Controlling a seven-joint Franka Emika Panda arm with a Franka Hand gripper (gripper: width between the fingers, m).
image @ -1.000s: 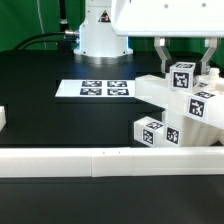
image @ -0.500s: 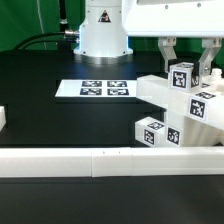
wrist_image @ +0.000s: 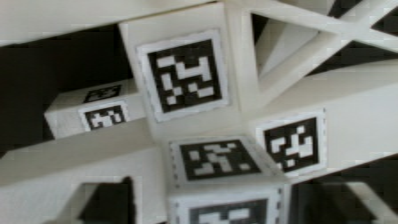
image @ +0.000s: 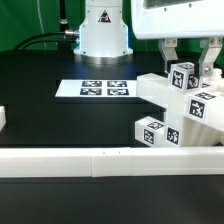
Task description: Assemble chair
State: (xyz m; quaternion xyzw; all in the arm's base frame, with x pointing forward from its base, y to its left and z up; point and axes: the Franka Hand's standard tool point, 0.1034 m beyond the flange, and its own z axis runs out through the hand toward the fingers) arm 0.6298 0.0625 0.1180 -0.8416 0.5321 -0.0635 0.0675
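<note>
While its two fingers straddle the topmost tagged cube (image: 182,75) of the half-built chair (image: 178,112), the claw (image: 187,68) hangs directly above the stack at the exterior view's right, jaws closed against either side of the cube, so it reads as clenched on it rather than released. The chair sits on the black table (image: 40,130), just behind the long white border wall (image: 100,161) and right of the marker board (image: 103,89). The cube sits in line with the claw's approach, so any coming move is judged to be straight up or down. From the wrist view, tagged faces and an X-braced frame (wrist_image: 311,40) fill the picture
</note>
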